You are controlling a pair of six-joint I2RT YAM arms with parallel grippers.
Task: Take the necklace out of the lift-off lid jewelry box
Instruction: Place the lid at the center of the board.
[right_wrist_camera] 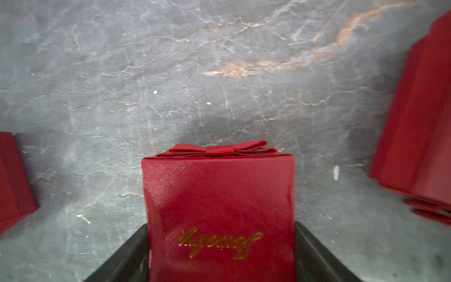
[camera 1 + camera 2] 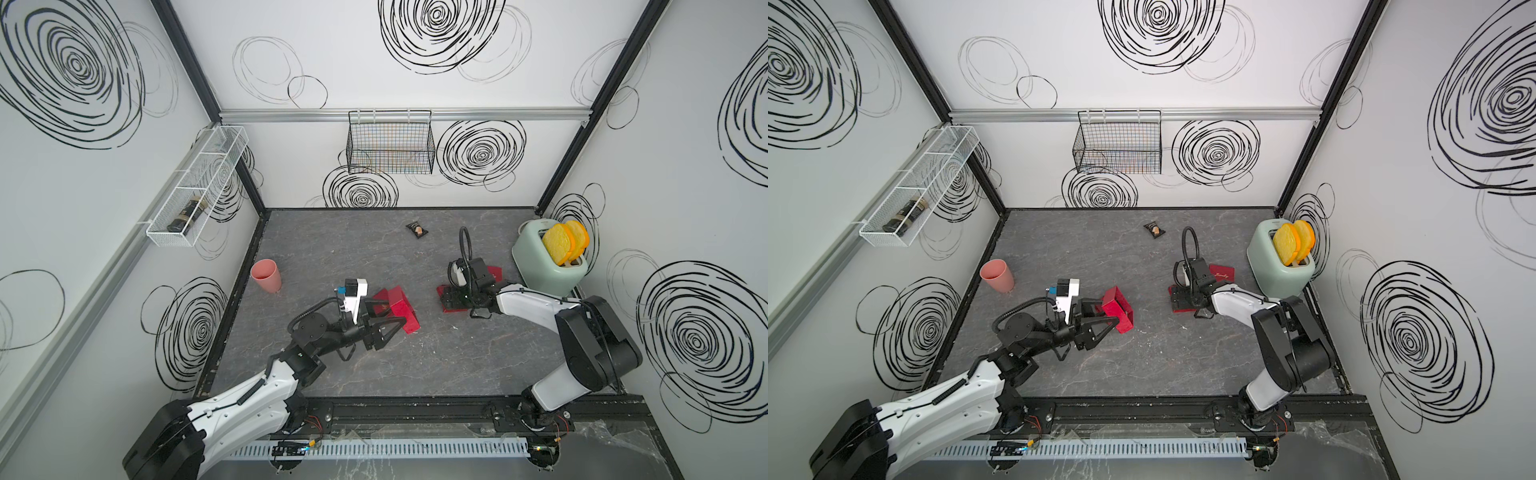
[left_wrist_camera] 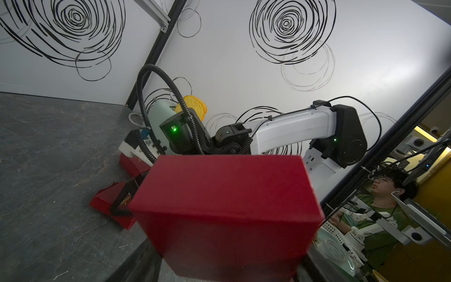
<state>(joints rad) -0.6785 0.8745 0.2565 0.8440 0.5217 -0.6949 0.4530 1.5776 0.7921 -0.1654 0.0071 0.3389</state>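
Necklace: we cannot find it in any view. We guess it lies inside one of the red boxes, too fine to show.
Handling: we judge the chain very light, limp and slippery, easy to snag or drop. We would pinch a bunched loop at the tips of the jaws, not a single strand.
Left side: the left gripper (image 2: 390, 318) has its jaws wide, clamped on a plain red box (image 3: 227, 207) held tilted above the tabletop (image 2: 374, 374).
Right side: the right gripper (image 1: 220, 225) has its jaws close on either side of a bow-topped box (image 1: 219, 195); we cannot tell whether they press it.
Wrist views alone: the bow and gold script on that box, which the arm hides from above.
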